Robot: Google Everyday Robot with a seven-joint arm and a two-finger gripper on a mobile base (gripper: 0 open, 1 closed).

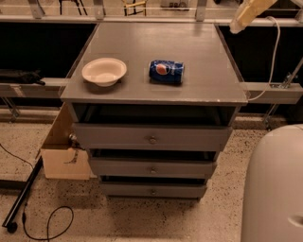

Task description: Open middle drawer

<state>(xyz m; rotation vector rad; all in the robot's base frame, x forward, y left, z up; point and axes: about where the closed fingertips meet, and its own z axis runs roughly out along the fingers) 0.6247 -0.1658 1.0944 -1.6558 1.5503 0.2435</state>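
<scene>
The middle drawer is the second of three grey fronts in the cabinet under the grey tabletop. A small round knob sits at its centre and a dark gap shows above the front. The taller top drawer is above it and the small bottom drawer below. My gripper is the cream-coloured piece at the top right, above the table's far right corner and far from the drawers. Nothing is visibly in it.
On the tabletop are a white bowl and a blue can lying on its side. An open cardboard box stands against the cabinet's left side. A black pole and cable lie on the floor. My white arm housing fills the lower right.
</scene>
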